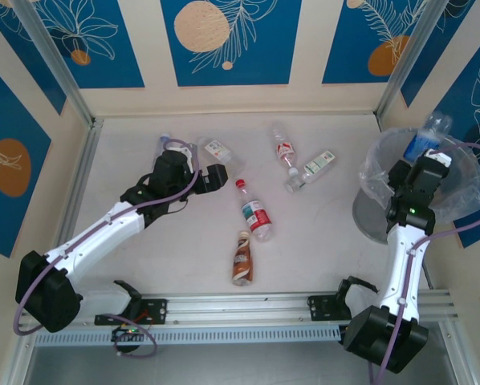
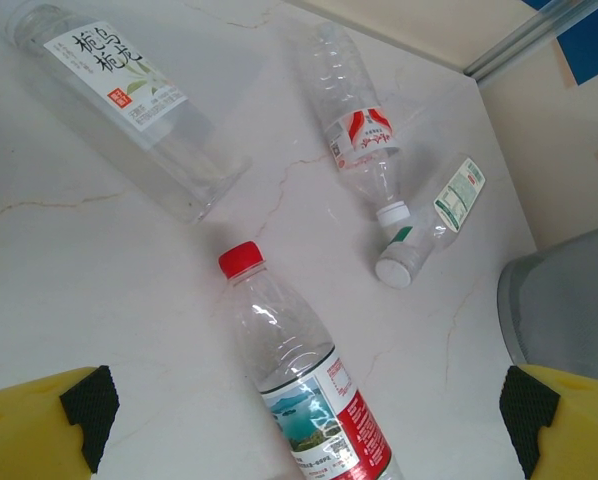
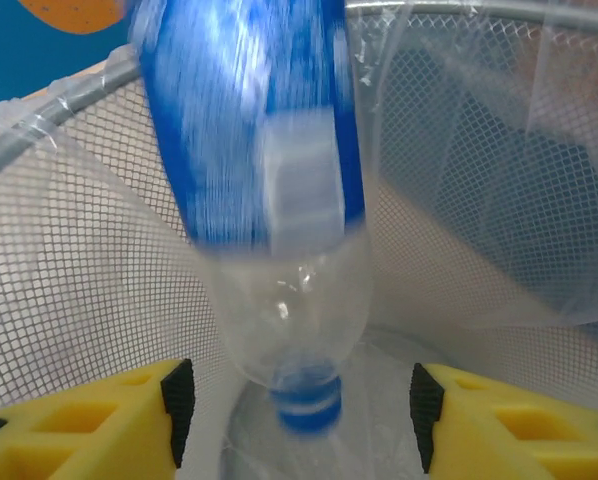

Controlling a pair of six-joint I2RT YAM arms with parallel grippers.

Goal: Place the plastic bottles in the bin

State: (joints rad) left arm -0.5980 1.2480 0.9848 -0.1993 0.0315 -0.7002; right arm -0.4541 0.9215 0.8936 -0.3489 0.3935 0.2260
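Release step, seemingly: blue-label bottle [image 3: 269,190] cap-down in bin [image 3: 59,250] at right edge of worktop [image 1: 320,233], loose between opening right jaws. Left jaws open, empty, above red-cap bottle [image 2: 289,370] mid-worktop; next, lower and grip it.

- On the white label of the large clear bottle [image 2: 119,100], four big dark Chinese characters were printed in two columns. 乌 and 龙 could be made out among them, and the finer print below was too small to be read.
- On the red-and-white-labelled bottle [image 2: 354,125], lettering was seen on the label but could not be read.
- On the green-and-white-labelled bottle [image 2: 444,210], only illegible small print was found.
- On the red-capped bottle [image 2: 299,385], a lake picture and a red panel with tiny white print were shown, and none of it was legible.
- On the blue-labelled bottle [image 3: 269,180], a white patch was blurred and nothing could be read.
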